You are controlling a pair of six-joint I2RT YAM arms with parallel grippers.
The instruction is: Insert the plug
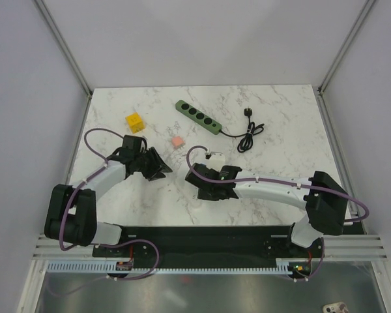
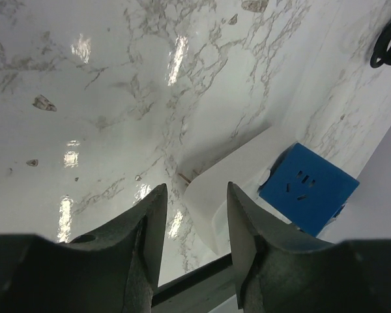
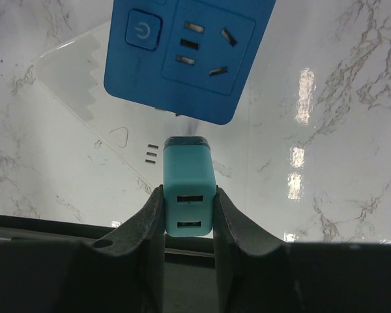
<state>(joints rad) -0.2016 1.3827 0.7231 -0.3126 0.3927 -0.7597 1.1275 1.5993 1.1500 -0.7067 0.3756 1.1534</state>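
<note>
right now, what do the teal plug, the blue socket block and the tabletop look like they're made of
Teal plug: likely moulded plastic, matt, even colour, rounded edges. Blue socket block: probably plastic too, smooth satin face with moulded slots. Tabletop: glossy marble pattern, grey veins and bright glare; stone or laminate, cannot tell.

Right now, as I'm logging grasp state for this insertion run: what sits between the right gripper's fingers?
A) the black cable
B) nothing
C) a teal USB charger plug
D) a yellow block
C: the right wrist view shows the right gripper shut on the teal USB charger plug, with the blue socket ahead of it.
</note>
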